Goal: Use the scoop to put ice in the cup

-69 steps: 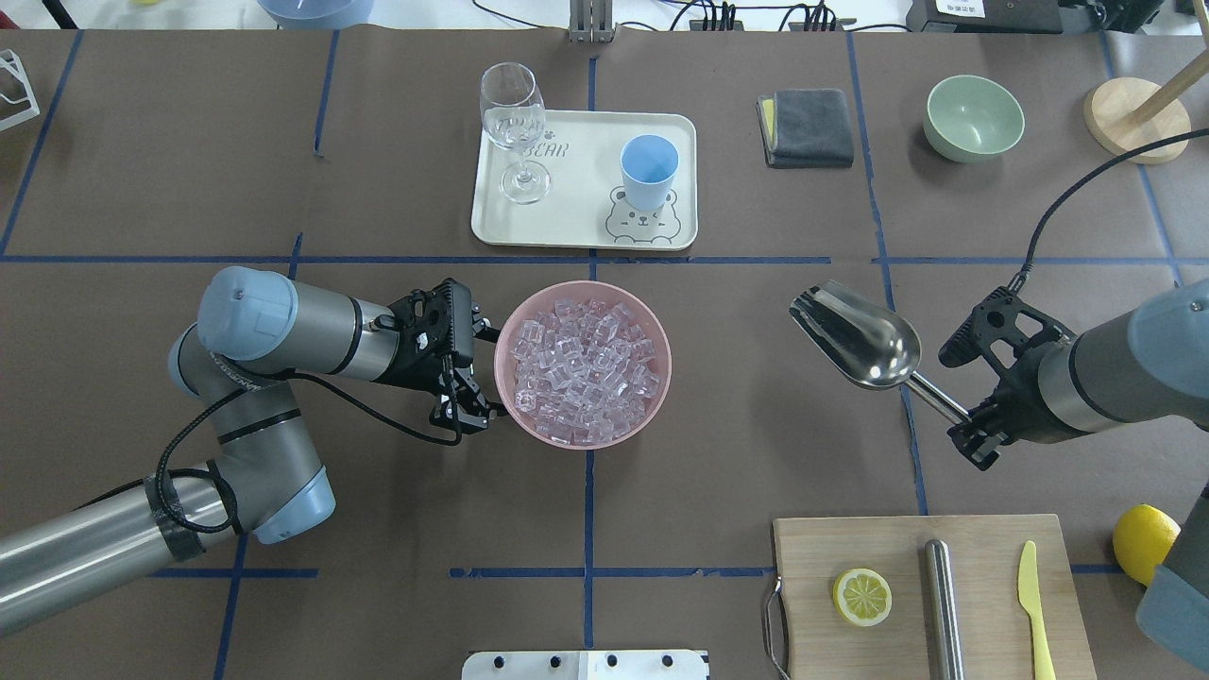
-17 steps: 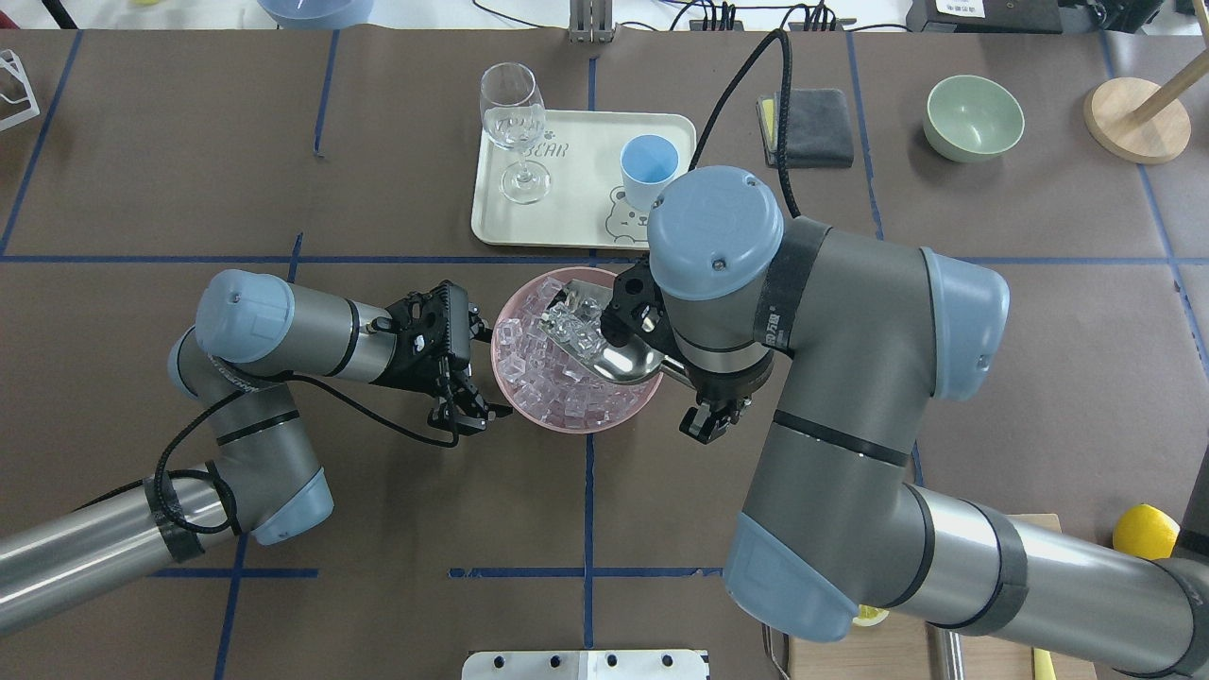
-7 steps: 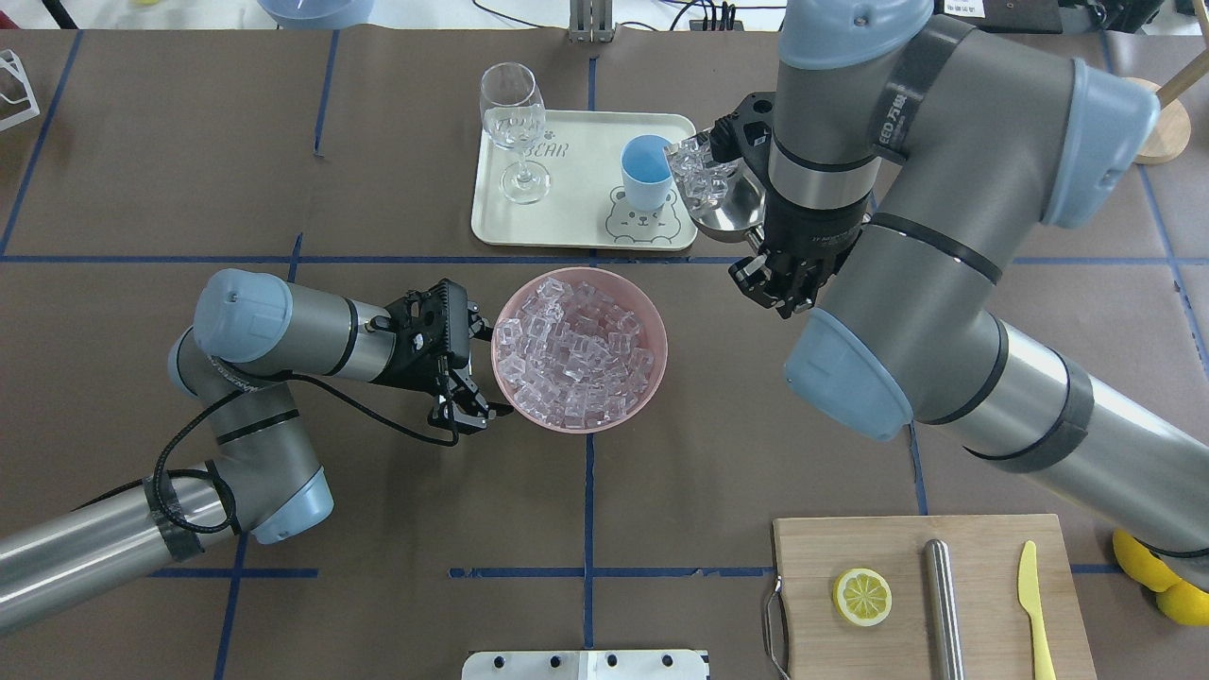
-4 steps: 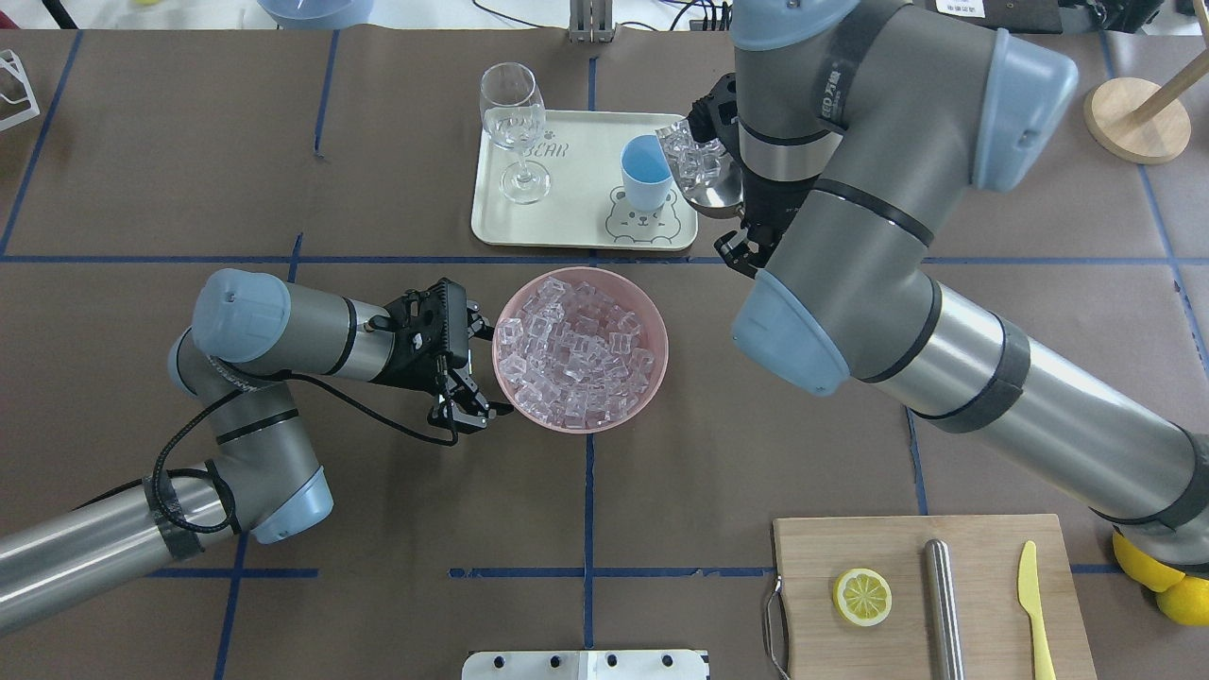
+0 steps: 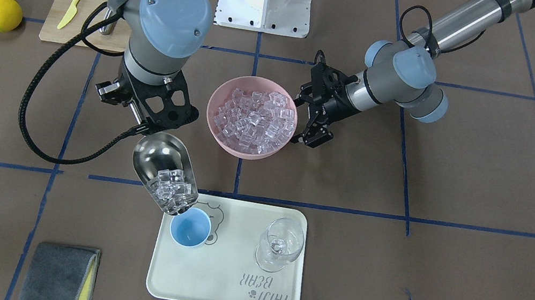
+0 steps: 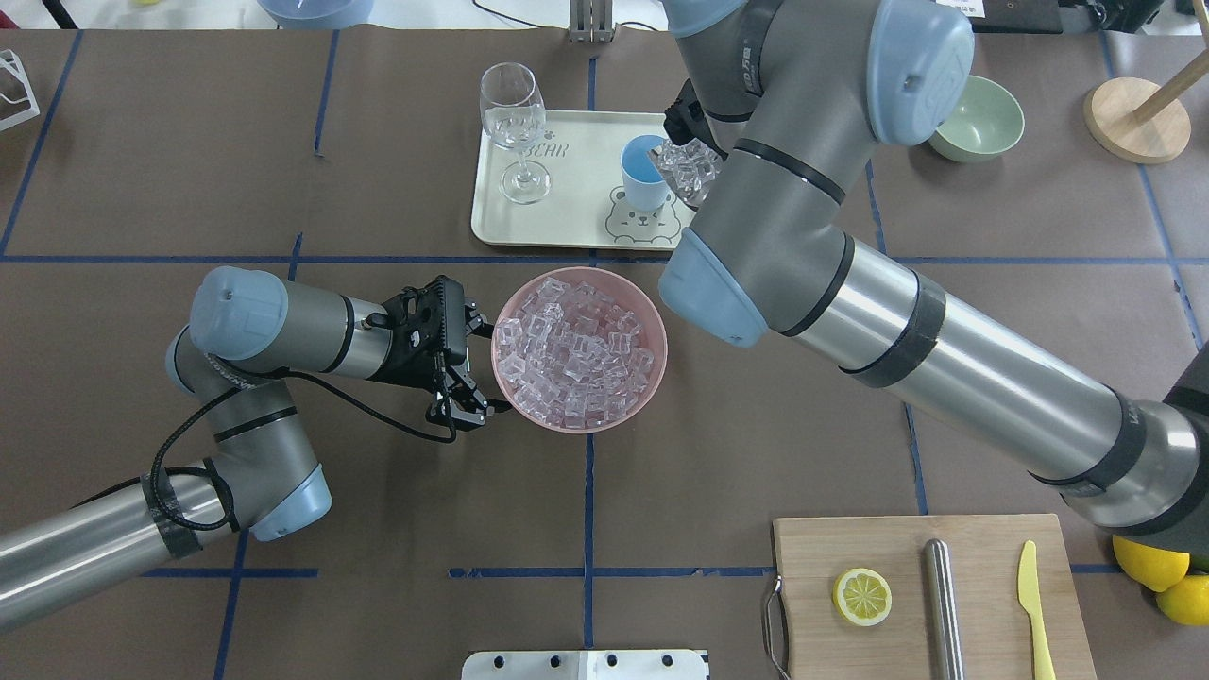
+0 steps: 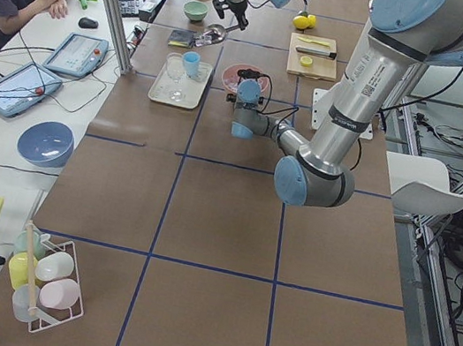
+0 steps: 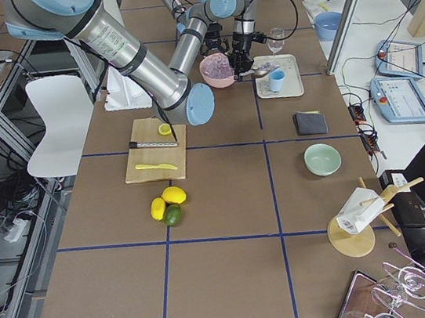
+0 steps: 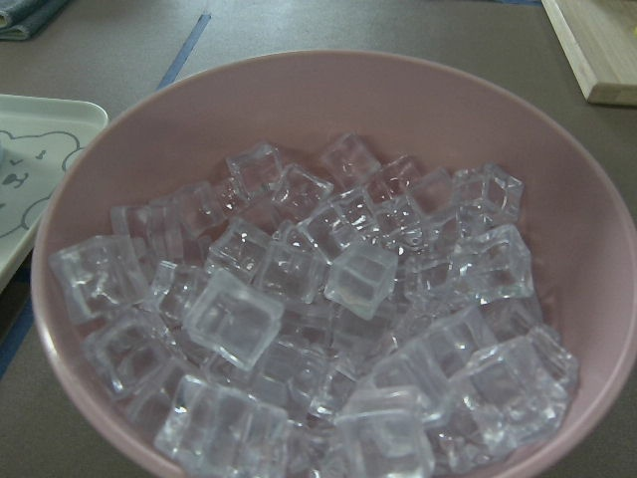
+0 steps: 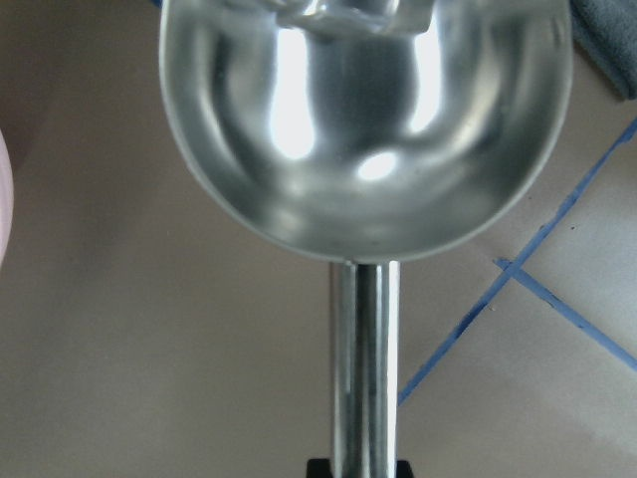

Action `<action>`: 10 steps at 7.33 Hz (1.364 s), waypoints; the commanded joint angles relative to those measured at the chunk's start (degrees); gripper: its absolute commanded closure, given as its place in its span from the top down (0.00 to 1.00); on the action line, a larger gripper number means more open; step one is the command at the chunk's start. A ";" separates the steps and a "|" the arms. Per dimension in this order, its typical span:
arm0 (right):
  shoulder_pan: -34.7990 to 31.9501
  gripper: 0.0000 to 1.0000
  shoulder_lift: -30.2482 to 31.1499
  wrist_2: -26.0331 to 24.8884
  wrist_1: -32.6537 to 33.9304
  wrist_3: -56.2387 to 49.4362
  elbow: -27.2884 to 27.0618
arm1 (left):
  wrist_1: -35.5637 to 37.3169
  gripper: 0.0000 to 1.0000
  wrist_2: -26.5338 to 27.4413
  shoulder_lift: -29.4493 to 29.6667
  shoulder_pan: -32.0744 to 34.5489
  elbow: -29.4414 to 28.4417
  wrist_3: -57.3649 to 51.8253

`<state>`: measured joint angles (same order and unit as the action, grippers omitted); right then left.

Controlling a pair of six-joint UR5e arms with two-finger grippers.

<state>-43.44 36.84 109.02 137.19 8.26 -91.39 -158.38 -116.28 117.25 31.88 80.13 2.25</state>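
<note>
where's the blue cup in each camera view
Front-facing: cup lower centre, on the tray, left side.
Overhead: cup upper centre, tray's right side.
Exterior left: cup top, left of centre.
Exterior right: cup top, right of centre.
Left wrist: absent.
Right wrist: absent.
Landmark: the tray under it.

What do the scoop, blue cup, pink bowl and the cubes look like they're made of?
The scoop looks like polished steel, probably stainless: mirror reflections in the right wrist view. The cup: opaque light-blue, matte, likely plastic. The bowl: pink, smooth, faint sheen; plastic or melamine, can't tell. The cubes: clear, glossy, no meltwater showing, so possibly acrylic rather than real ice.
</note>
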 commanded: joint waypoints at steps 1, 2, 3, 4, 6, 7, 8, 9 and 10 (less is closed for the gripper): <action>-0.24 0.00 -4.29 -3.45 7.27 -5.96 3.21 | 0.00 1.00 0.00 0.00 0.03 0.02 0.03; -0.24 0.00 -7.28 -4.16 9.13 -8.24 6.98 | 0.00 1.00 0.00 0.00 0.03 0.02 0.03; -0.68 0.00 -7.48 -4.69 10.02 -9.65 7.63 | 0.00 1.00 0.09 0.00 0.03 -0.07 0.03; -1.64 0.00 -7.74 -4.87 11.16 -11.84 7.98 | 0.00 1.00 0.00 0.00 0.03 0.02 0.03; -2.61 0.00 -9.23 -4.78 11.43 -13.09 10.52 | 0.00 1.00 0.00 0.00 0.03 0.02 0.03; -2.61 0.00 -11.50 -4.78 11.43 -13.09 13.49 | -0.09 1.00 0.00 0.00 0.03 0.02 0.03; -2.61 0.00 -12.66 -4.78 11.43 -13.09 14.22 | -0.09 1.00 0.00 0.00 0.12 0.02 0.03; -2.53 0.00 -12.75 -4.78 11.35 -13.09 14.23 | -0.09 1.00 0.00 0.00 0.12 0.02 0.03; -2.53 0.00 -12.76 -4.87 11.34 -13.18 14.31 | -0.09 1.00 0.00 0.00 0.12 0.02 0.03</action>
<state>-45.99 24.38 104.22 148.56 -4.84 -77.39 -158.46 -116.28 117.25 31.97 80.16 2.29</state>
